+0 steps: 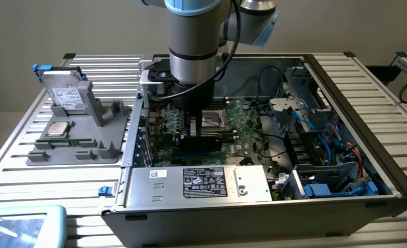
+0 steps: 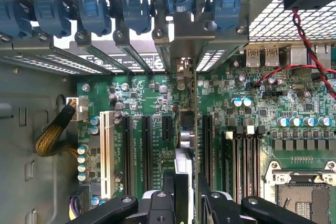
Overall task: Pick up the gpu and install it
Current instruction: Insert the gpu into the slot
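end effector (image 2: pixel 187 195) is clamped on the gpu (image 2: pixel 184 148). it holds the card on edge, low over the motherboard (image 2: pixel 273 145) inside the pc case (image 1: pixel 259 206), btwn the black slots (image 2: pixel 146 145). risk: if the card isn't lined up w/ a slot, pushing down could bend it or scrape the board.

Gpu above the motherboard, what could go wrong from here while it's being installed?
1. The gripper holds the gpu edge-on among several close, parallel slots. A small sideways offset could probably land it beside its slot or on nearby board parts.
2. The card's far end sits close to the blue latches and might catch on them.
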`<state>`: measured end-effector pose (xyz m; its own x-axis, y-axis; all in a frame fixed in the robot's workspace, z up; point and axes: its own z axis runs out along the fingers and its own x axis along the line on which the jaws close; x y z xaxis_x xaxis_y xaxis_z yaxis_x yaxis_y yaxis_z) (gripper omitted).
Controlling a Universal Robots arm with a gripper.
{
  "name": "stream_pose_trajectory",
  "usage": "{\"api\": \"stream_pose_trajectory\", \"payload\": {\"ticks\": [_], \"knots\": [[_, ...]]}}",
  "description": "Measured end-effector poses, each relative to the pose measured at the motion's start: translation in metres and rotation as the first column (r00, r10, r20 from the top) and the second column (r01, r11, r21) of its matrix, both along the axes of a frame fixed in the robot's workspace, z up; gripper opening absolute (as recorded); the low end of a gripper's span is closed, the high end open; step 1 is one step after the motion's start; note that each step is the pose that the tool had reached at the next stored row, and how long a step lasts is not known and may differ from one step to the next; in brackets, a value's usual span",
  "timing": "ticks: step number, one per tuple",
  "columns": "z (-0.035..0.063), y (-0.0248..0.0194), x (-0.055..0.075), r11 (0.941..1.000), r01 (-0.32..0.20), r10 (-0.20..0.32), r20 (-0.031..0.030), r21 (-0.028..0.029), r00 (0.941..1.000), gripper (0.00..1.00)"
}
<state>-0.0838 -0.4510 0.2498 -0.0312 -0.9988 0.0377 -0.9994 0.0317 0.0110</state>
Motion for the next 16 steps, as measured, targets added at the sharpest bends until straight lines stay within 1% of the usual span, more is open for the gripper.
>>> {"api": "stream_pose_trajectory", "payload": {"ticks": [8,16], "knots": [[0.0010,-0.0011,0.0008,1.0000,-0.001,0.001,0.0002,0.0010,1.0000,0.27],[0.0004,-0.0012,0.0001,1.0000,-0.001,0.001,0.0010,0.0018,1.0000,0.27]]}}
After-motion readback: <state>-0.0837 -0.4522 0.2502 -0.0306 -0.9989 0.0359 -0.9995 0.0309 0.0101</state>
